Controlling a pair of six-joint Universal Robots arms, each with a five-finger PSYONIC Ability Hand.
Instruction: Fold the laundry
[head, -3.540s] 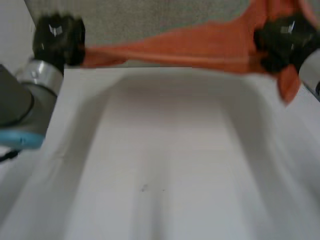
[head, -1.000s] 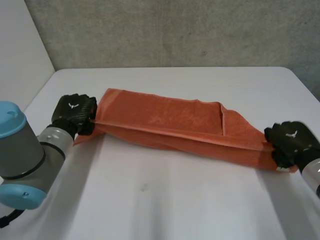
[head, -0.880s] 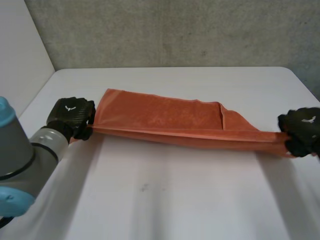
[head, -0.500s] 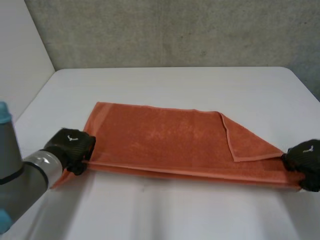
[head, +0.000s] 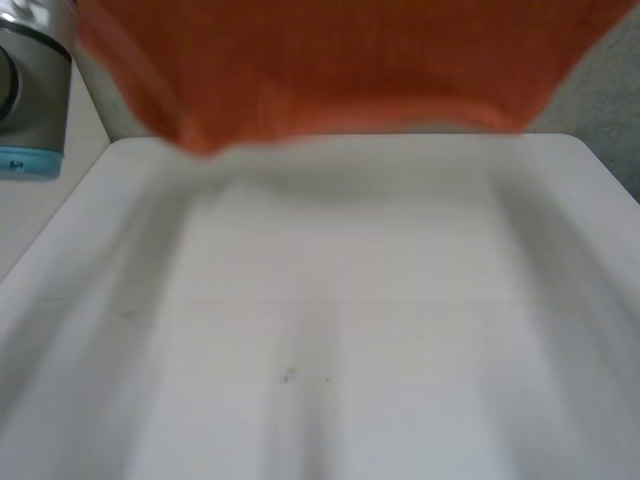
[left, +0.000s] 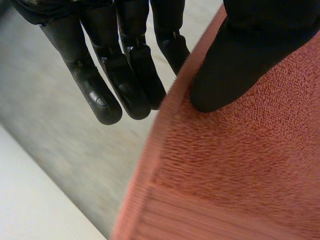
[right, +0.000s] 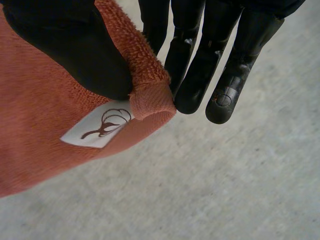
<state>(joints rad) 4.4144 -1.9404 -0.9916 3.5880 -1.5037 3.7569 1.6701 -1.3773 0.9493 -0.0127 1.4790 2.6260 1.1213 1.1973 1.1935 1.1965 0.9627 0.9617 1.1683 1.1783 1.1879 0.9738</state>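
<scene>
An orange towel (head: 330, 65) hangs in the air above the far part of the white table (head: 330, 330), spread wide across the head view. In the left wrist view my left hand (left: 235, 55) pinches the towel (left: 235, 170) at its edge, thumb pressed on the cloth against the fingers (left: 125, 75). In the right wrist view my right hand (right: 65, 45) pinches a corner of the towel (right: 35, 120) beside its white label (right: 98, 127), thumb on the cloth and straight fingers (right: 220, 60) behind it. Part of my left arm (head: 30, 90) shows at the head view's left.
Grey floor lies beyond the table's far edge and beneath the right hand (right: 210, 190). A pale wall (head: 40, 220) runs along the table's left side.
Half a second ago the towel hung lower above the table with a hand at each end. Both hands have since lifted it high, so it hangs above the far edge.
</scene>
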